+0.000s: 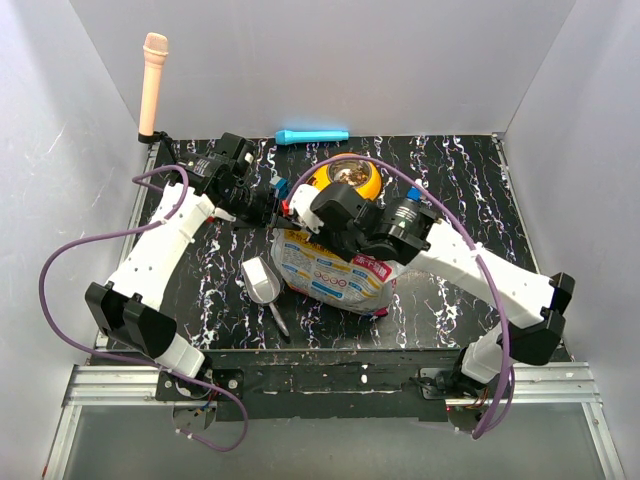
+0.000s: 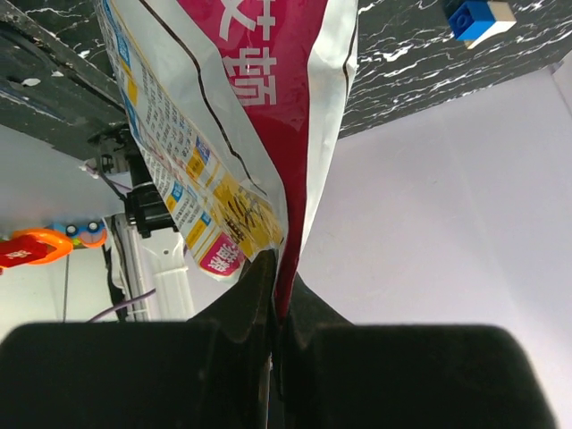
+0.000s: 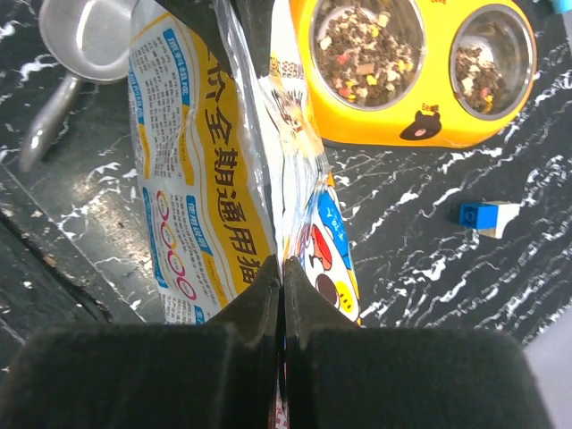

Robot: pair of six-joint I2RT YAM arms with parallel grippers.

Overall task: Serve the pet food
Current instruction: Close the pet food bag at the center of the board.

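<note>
Presently both arms have the foil bag by its far end. The left pincer is clenched on a seam of the bag, and the right pincer is clenched on a neighbouring fold. The two sit almost side by side in the top view.

Pet food already fills both cups of the yellow double bowl. The bowl lies ahead of the right pincer and off to its right, just beyond the gripped edge. Any kibble left inside the bag is hidden.

The bag's body trails from the pincers back toward the arm bases over the tabletop, so the gripped end is the one nearest the bowl. I cannot tell whether its lower end rests on the tabletop. The right arm looks the nearer to the cups.

Any further pour would, I judge, depend on carrying that gripped end forward over the bowl. A metal scoop lies untouched beside the bag, on the base side of the left pincer.
</note>
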